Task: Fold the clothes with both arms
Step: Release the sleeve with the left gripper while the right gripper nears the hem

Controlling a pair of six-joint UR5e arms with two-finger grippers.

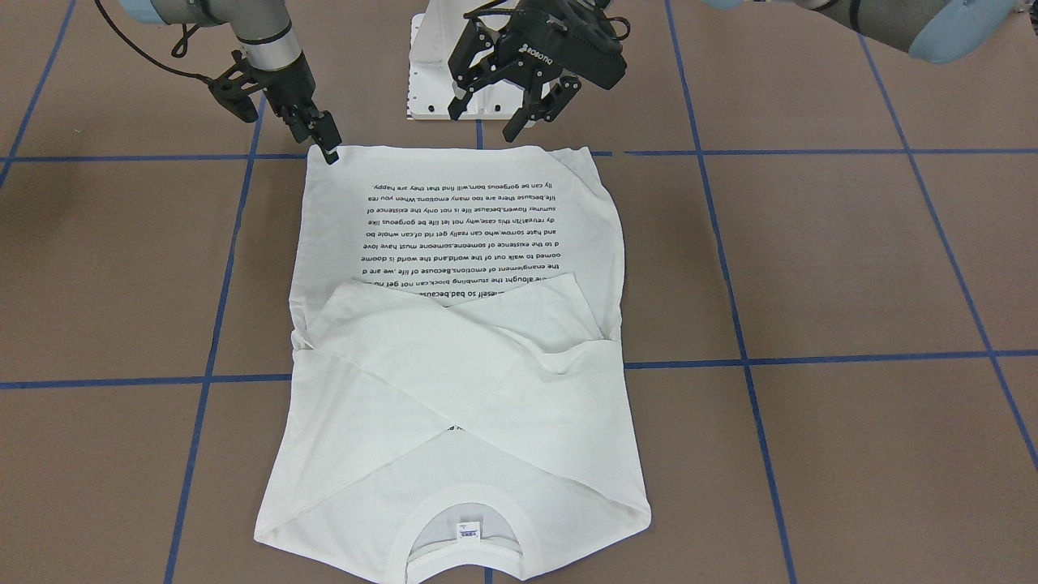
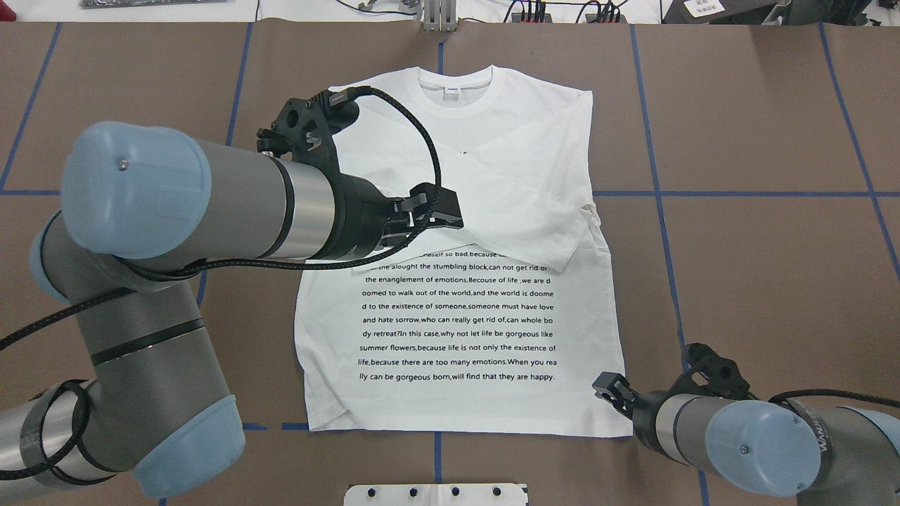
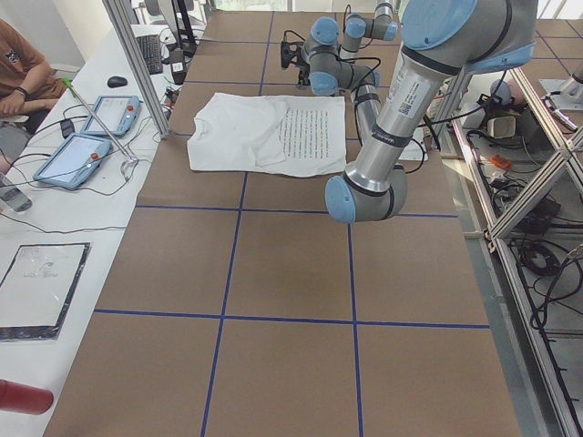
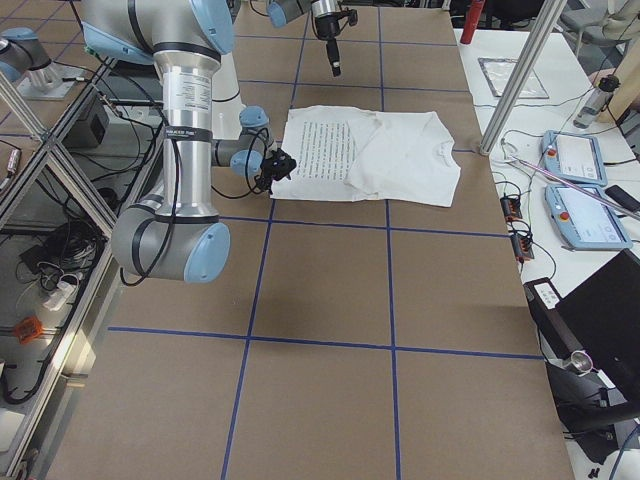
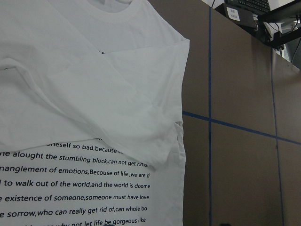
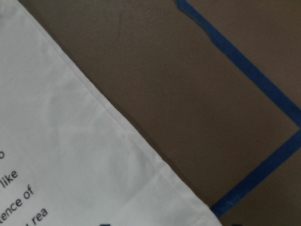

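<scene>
Facing the robot, we see the left gripper [image 1: 485, 120] spread wide above the shirt's [image 1: 454, 389] hem [image 1: 454, 151]; the right gripper [image 1: 329, 151] sits at a hem corner — we cannot tell its grip. Overhead, the shirt lies flat on the table [image 2: 738, 267], sleeves [image 2: 520, 204] crossed.

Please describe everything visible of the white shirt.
The white shirt lies flat on the brown table, printed side up, of thin cotton-like fabric. Its crew-neck collar, with a small neck label, points away from the robot. Both long sleeves are folded across the chest and cross, covering the top of the black text block. The right gripper is at one hem corner; contact is unclear. The left gripper hangs open above it.
</scene>
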